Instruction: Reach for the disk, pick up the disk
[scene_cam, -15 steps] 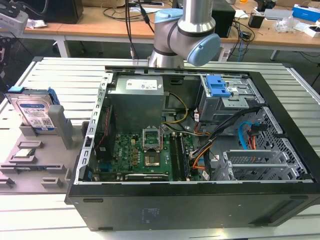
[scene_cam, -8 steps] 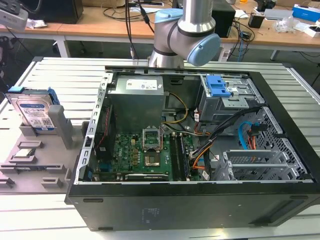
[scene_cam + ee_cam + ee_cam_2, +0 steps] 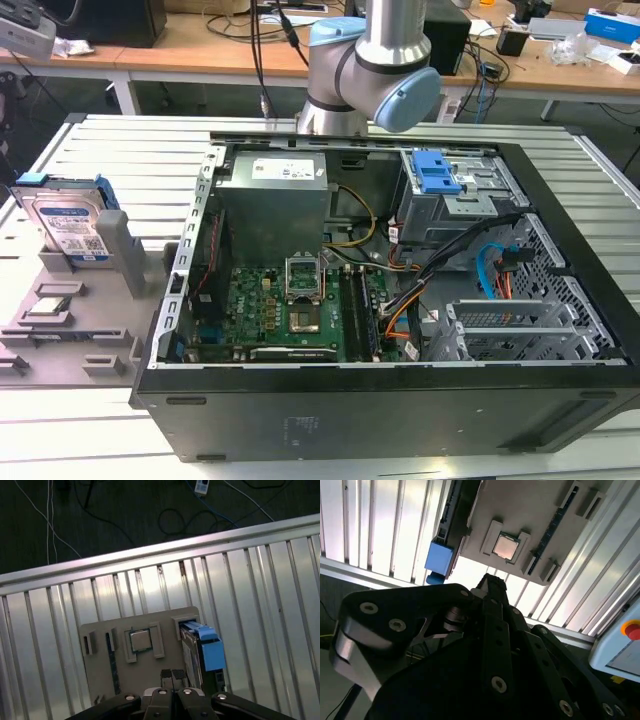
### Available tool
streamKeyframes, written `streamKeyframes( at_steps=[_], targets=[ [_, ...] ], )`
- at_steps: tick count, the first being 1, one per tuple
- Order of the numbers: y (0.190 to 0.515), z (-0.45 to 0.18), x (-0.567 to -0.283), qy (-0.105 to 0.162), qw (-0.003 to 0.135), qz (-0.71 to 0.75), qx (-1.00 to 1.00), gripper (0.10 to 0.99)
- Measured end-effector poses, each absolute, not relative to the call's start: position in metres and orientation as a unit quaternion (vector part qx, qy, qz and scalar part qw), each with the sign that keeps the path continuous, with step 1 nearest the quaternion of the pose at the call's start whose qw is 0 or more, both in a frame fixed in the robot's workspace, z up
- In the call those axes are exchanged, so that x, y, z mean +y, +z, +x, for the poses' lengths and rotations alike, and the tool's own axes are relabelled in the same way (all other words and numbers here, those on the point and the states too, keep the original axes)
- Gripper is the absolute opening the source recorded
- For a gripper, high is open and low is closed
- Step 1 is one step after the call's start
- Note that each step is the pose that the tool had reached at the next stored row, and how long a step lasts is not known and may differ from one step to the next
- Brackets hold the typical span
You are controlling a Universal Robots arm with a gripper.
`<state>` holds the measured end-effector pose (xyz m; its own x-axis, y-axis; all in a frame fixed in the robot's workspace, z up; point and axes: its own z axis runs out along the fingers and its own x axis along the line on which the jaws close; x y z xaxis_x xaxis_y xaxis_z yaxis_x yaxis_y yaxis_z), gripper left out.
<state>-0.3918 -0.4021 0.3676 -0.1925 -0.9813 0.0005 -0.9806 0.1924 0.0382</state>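
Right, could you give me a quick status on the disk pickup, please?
Gripper shut, empty, above the grey holder. Disk upright in its slot, untouched. Chip beside it, not in the way.

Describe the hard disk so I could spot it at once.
On the exterior view's left of the open black computer case lies a grey holder plate. The disk stands on edge at its far end: silver, blue-edged, blue-and-white labelled, unlike the flat square chip.

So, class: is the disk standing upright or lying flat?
Upright: the disk stands on edge in the grey holder, label face showing.
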Motion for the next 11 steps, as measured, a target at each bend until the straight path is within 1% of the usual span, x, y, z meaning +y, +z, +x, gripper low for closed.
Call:
streamKeyframes(
  at_steps=[1,6,11],
  targets=[
    [0.3676,-0.3918,-0.4021,-0.015,0.012,0.635,-0.772,0.235],
    [0.3676,-0.3918,-0.4021,-0.015,0.012,0.636,-0.771,0.541],
    [0.3676,-0.3918,-0.3976,-0.015,0.012,0.636,-0.771,0.541]
  ],
)
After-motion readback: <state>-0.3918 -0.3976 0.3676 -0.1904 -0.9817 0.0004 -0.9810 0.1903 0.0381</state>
